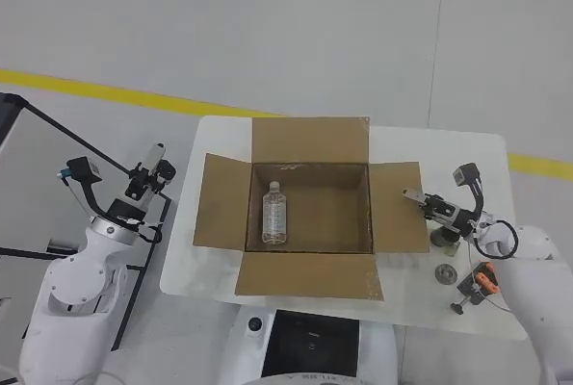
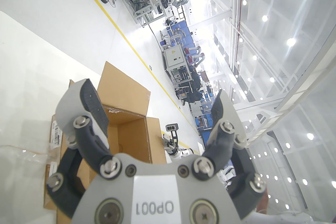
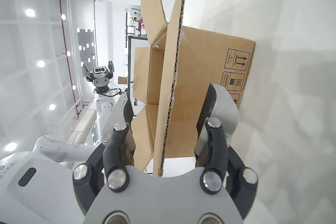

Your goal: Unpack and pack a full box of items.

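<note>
From above: an open box (image 1: 310, 140) in the middle of a white table (image 1: 440, 154), all four flaps folded out. Down on the box floor, one clear bottle (image 1: 274, 214) lying flat, close to the 9 o'clock wall, cap toward 12 o'clock. Left gripper (image 1: 158, 164) out at 9 o'clock from the box, past the table's edge, holding nothing. Right gripper (image 1: 416, 197) at 3 o'clock, just at the outer edge of the side flap (image 1: 399, 221).

Looks like the taking-out step, with one bottle to lift. Next move, at a guess: a pinch on the side flap with the right gripper. From the right gripper, bottle toward 9 o'clock, well apart and lower down. From the left gripper, toward 4 o'clock, with a flap and a wall in between.

From the left wrist: left gripper (image 2: 153, 104) with fingers (image 2: 92, 104) spread wide and nothing between them. Box (image 2: 126, 93) near, just past the fingertips.

From the right wrist: right gripper (image 3: 170, 104) with fingers (image 3: 218, 104) apart, one on each side of the flap (image 3: 170, 64). No squeeze on the cardboard, as far as can be told.
</note>
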`<action>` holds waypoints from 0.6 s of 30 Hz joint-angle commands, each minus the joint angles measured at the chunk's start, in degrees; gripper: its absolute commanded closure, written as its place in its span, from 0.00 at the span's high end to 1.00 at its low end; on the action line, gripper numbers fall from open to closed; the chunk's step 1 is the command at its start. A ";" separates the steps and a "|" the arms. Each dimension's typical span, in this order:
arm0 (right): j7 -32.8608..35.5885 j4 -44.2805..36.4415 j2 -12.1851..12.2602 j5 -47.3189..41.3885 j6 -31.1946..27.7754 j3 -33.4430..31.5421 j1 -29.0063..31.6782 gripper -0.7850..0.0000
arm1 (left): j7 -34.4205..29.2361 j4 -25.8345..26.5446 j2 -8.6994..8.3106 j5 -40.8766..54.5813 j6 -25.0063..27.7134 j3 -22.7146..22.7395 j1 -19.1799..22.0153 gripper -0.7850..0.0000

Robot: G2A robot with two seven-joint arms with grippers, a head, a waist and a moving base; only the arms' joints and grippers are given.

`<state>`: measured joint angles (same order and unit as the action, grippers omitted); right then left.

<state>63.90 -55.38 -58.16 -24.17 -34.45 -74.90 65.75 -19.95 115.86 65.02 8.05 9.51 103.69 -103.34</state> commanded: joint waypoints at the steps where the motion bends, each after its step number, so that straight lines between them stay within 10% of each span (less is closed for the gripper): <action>1: 0.31 0.79 -0.18 -1.17 -0.99 0.27 -0.59 0.00 | 0.00 0.00 0.00 0.00 0.00 0.00 0.00 1.00; 18: -0.76 4.52 0.69 -6.31 -6.28 -3.61 1.81 0.00 | 0.00 0.00 0.00 0.00 0.00 0.00 0.00 1.00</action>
<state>63.54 -51.01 -57.58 -30.17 -40.53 -77.99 67.04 -19.95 115.86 65.02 8.05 9.51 103.69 -103.34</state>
